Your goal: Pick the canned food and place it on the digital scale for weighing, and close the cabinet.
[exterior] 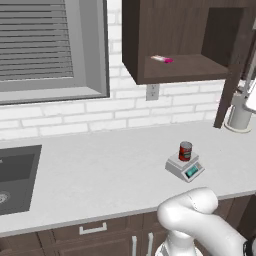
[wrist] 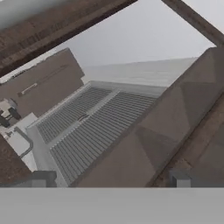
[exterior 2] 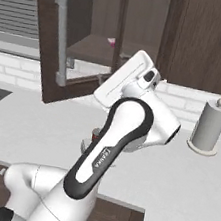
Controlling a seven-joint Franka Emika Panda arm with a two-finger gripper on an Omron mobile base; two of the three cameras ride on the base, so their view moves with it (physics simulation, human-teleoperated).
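Canned food (exterior: 185, 150) sits upright on the digital scale (exterior: 185, 167), on the desk (exterior: 100, 170) right of the sink (exterior: 15, 175). Placing looks done; the cabinet (exterior: 185, 35) is open, its door (exterior 2: 60, 44) swung out with the long bar handle (exterior 2: 60, 36) facing the near side. A flat pink-and-white item (exterior: 162, 59) lies on the cabinet shelf.

Gripper is raised near the open door in the right base view; hand view shows the two fingers (wrist: 37, 180) spread wide with nothing between them, looking across at the window blinds (wrist: 87, 127).

Risks, as judgement:
- push lands on the door edge instead of its face, so it slips off and the door stays ajar
- arm elbow swings low over the scale and knocks the can off the platform
- wide fingers snag the bar handle
- paper towel holder (exterior 2: 210, 126), far right on the desk, could be clipped by the forearm
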